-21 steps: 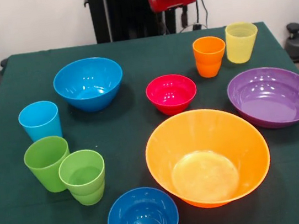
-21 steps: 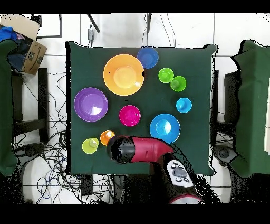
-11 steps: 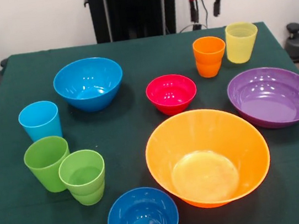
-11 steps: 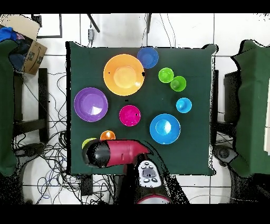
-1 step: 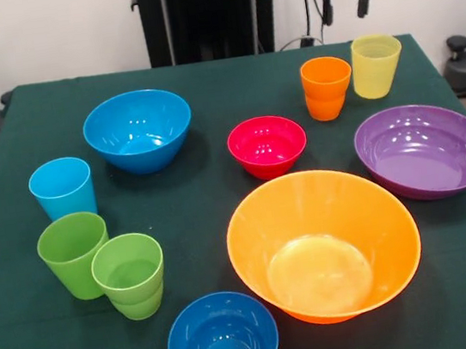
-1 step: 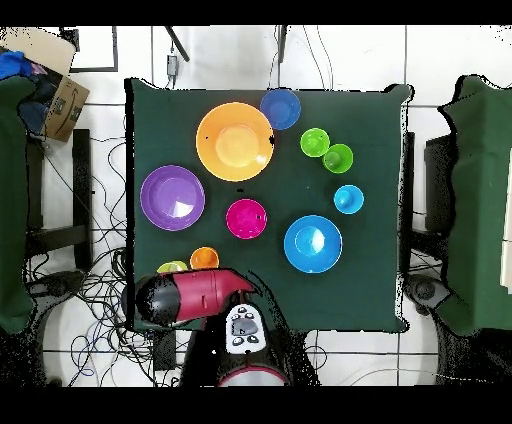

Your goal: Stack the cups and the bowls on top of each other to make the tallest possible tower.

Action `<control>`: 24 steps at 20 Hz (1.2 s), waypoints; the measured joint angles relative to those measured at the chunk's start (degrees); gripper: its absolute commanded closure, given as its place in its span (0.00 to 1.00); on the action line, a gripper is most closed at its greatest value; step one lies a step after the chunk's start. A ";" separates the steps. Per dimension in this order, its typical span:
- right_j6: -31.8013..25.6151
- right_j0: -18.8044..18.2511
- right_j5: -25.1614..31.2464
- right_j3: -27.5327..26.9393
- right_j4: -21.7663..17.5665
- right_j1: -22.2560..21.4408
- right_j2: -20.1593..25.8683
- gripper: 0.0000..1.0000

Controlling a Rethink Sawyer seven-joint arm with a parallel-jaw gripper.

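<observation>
The gripper (image 5: 346,7) is hanging at the top of the front view, above and just behind the yellow cup (image 5: 376,65); its two dark fingers (image 5: 327,10) are standing apart with nothing between them, so the jaws are open and empty. In the overhead view the red arm (image 6: 190,297) is covering most of that cup; the orange cup (image 5: 326,87) is sitting just beside it, a little farther from the jaws; the red bowl (image 5: 267,145) and purple bowl (image 5: 424,149) are lying nearer the camera; the big orange bowl (image 5: 324,244) is sitting beyond those; two blue bowls (image 5: 138,130), the light blue cup (image 5: 62,188) and two green cups (image 5: 73,254) are standing well away from the jaws across the green tabletop (image 5: 218,194); nothing is stacked.
</observation>
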 measured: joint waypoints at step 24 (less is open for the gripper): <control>2.47 1.93 -9.45 0.18 0.05 9.06 -3.32 0.00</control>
